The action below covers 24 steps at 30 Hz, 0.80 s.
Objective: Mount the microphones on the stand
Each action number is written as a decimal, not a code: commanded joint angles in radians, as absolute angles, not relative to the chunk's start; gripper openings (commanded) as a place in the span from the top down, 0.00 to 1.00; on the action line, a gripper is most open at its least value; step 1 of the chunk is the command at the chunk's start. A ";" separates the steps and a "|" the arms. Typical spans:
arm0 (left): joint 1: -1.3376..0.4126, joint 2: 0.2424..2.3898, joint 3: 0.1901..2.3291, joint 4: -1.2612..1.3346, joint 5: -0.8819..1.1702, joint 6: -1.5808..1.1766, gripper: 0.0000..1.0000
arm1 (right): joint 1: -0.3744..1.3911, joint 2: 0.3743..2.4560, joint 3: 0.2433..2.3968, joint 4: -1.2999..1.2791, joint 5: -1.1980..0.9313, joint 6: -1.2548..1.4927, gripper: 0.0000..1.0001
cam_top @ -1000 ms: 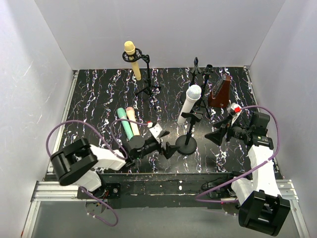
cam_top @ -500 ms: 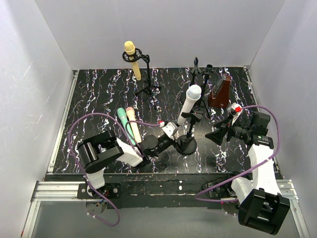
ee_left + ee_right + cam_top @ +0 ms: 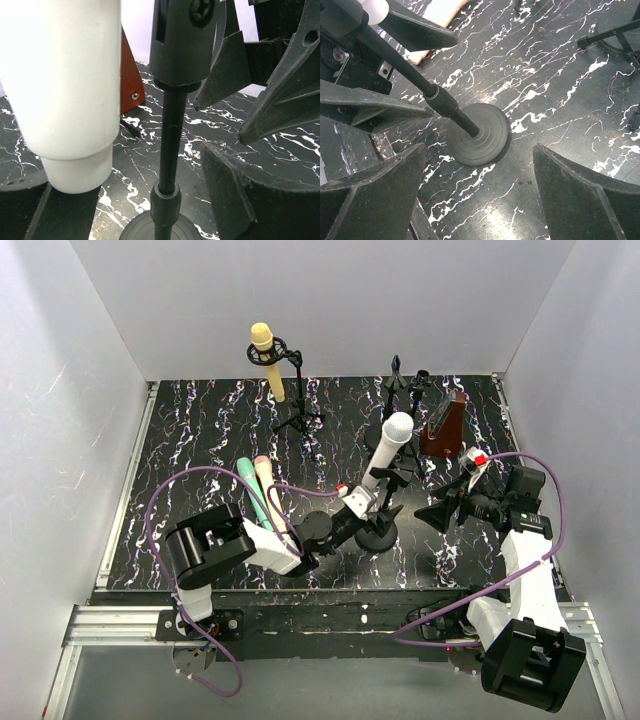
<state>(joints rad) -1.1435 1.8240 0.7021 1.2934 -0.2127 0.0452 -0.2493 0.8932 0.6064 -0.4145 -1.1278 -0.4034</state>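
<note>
The white microphone sits tilted in the clip atop the round-base stand, head up, with its blunt tail hanging just beside the pole. The left pincer is at that pole, pads apart, with only the pole in the gap. Whether a pad touches the barrel I cannot tell. The right pincer hovers to the right of the stand, spread wide and holding nothing. To the left of the stand the mint green microphone and the peach-pink microphone lie side by side on the worktop. Far behind it and to the left, the yellow microphone rides in a tripod stand. All 4 look like light, rigid plastic with smooth round barrels, so they are likely to roll or slip. I would take the 2 lying ones across mid-barrel, below the head, leaving the tail free for a clip. The round-base stand looks top-heavy, so steadying its pole seems wise.
</note>
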 commanded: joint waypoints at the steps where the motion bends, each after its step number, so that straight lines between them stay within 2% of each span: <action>1: -1.154 1.824 0.755 1.258 -0.252 0.112 0.33 | -0.256 0.899 0.624 -0.393 -1.137 -0.419 0.06; 2: -1.154 1.822 0.759 1.249 -0.255 0.112 0.44 | -0.256 0.899 0.624 -0.394 -1.137 -0.420 0.06; 3: -1.154 1.822 0.761 1.249 -0.262 0.112 0.60 | -0.256 0.899 0.624 -0.394 -1.134 -0.423 0.06; 4: -1.157 1.822 0.759 1.250 -0.273 0.113 0.70 | -0.256 0.897 0.624 -0.394 -1.132 -0.423 0.06; 8: -1.158 1.801 0.755 1.229 -0.276 0.110 1.00 | -0.256 0.900 0.624 -0.397 -1.132 -0.428 0.06; 16: -1.112 1.636 0.678 1.204 -0.266 0.059 1.00 | -0.256 0.899 0.623 -0.399 -1.126 -0.434 0.06; 24: -0.807 1.272 0.666 0.843 -0.069 -0.034 1.00 | -0.258 0.900 0.626 -0.403 -1.126 -0.440 0.06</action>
<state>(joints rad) -0.9489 1.4757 0.6312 0.9508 -0.1650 0.0021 -0.2497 0.8986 0.6064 -0.4149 -1.1236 -0.4229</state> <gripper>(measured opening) 0.108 0.939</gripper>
